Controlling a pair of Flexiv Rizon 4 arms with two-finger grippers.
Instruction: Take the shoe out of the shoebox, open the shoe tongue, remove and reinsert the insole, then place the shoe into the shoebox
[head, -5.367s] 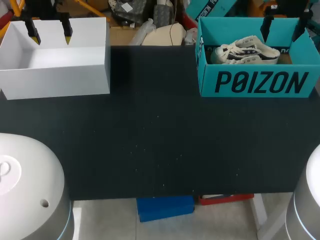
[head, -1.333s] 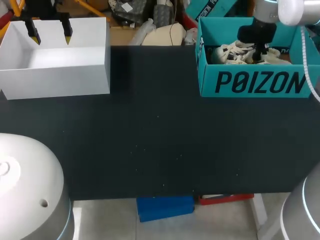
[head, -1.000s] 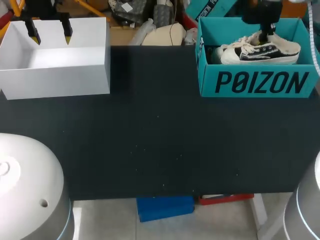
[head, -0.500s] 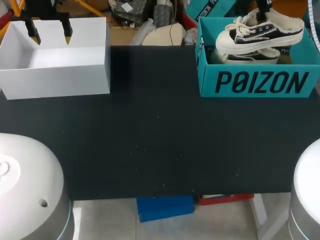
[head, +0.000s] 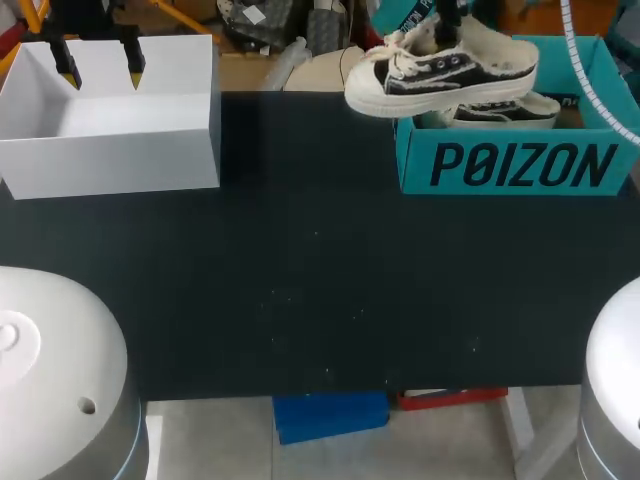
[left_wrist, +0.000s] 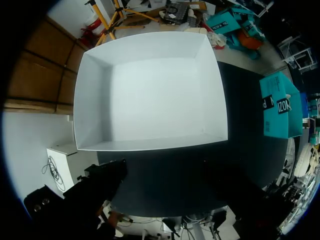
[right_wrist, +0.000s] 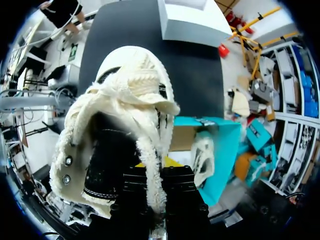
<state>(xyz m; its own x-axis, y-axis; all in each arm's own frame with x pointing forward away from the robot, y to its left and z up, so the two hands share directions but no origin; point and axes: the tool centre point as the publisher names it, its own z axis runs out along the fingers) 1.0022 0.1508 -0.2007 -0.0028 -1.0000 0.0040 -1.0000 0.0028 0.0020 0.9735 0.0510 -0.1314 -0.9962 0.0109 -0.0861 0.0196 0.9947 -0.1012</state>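
- The right fingers (right_wrist: 176, 183) are clamped tight on the shoe (head: 440, 75). In the right wrist view they pinch the cream edge at the shoe's opening from both sides, with a bit of yellow tip showing just above them.
- In the head view the shoe hangs in the air at the upper right of the frame, roughly level, with its toe pointing toward the frame's left. It is dark canvas with a cream sole and loose cream laces. It overlaps the left wall of the teal shoebox (head: 520, 165), and its toe is out over the black desk (head: 320, 280).
- A second shoe (head: 505, 110) lies inside the shoebox, which stands at the desk's far right corner.
- The left fingers (head: 133, 62) are spread wide and hold nothing. They hang above an open white box (head: 110, 150) at the upper left of the head view.
- The left wrist view looks straight down into the white box (left_wrist: 95, 100). The shoebox (left_wrist: 277, 105) is well apart from it, across the desk (left_wrist: 175, 175).
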